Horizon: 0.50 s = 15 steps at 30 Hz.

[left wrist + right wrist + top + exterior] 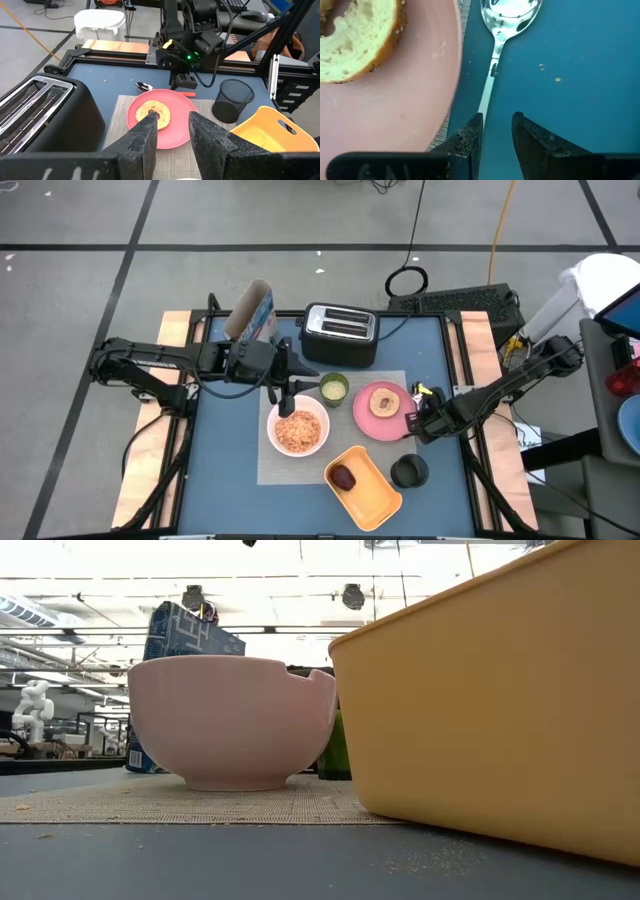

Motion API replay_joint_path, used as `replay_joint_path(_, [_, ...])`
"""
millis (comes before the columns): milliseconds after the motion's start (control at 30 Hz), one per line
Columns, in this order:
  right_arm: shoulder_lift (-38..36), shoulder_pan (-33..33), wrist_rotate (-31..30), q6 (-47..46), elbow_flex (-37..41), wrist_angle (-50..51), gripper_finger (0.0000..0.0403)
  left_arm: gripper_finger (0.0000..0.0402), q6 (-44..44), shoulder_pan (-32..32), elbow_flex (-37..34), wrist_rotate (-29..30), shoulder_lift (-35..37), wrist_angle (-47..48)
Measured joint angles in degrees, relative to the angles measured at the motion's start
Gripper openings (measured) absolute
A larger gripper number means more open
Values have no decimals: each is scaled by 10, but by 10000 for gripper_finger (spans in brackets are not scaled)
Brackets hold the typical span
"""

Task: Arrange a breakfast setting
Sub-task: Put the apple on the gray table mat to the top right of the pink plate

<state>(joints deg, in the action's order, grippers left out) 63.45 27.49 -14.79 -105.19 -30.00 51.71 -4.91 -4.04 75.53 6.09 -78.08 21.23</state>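
The right gripper (496, 132) hangs low over the blue table (580, 65), jaws parted a little with the thin handle of a shiny metal spoon (507, 12) running between the fingertips. Nothing is clamped; the handle lies on the table in the gap. Just beside it, on the inner-finger side, is the rim of the pink round plate (415, 90) carrying the round toasted bread piece (355, 40); the plate sits on the grey rectangular woven placemat (300, 470), whose edge shows under the rim.

The left gripper (172, 132) hovers beyond the plate, near the white round bowl (298, 430) filled with cereal, its fingers slightly apart and empty. Near it are the small pale-green cup (333, 388) and the black-and-silver toaster (340, 335). An orange rectangular tray (365, 485) and a black mesh cup (409, 471) sit on the near side of the right gripper.

Risks, as I judge them: the spoon handle is thin and flat on the table, so closing may scrape the surface or let the handle slip out. The inner finger is close to the plate rim, and drifting sideways could nudge the plate and shift the bread. If the spoon is lifted by its end, the heavy bowl end may swing or droop.
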Motion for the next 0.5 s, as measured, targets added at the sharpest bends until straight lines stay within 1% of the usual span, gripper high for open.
replay_joint_path(200, [-51, 0, -6, 26, 0, 13, 98, 118, -1, 0, 0, 0, 0, 0])
replay_joint_path(367, [-100, 0, -41, 63, 0, 7, 98, 118, -1, 0, 0, 0, 0, 0])
replay_joint_path(500, [-143, 0, -69, 105, 0, -16, 98, 118, -1, 0, 0, 0, 0, 0])
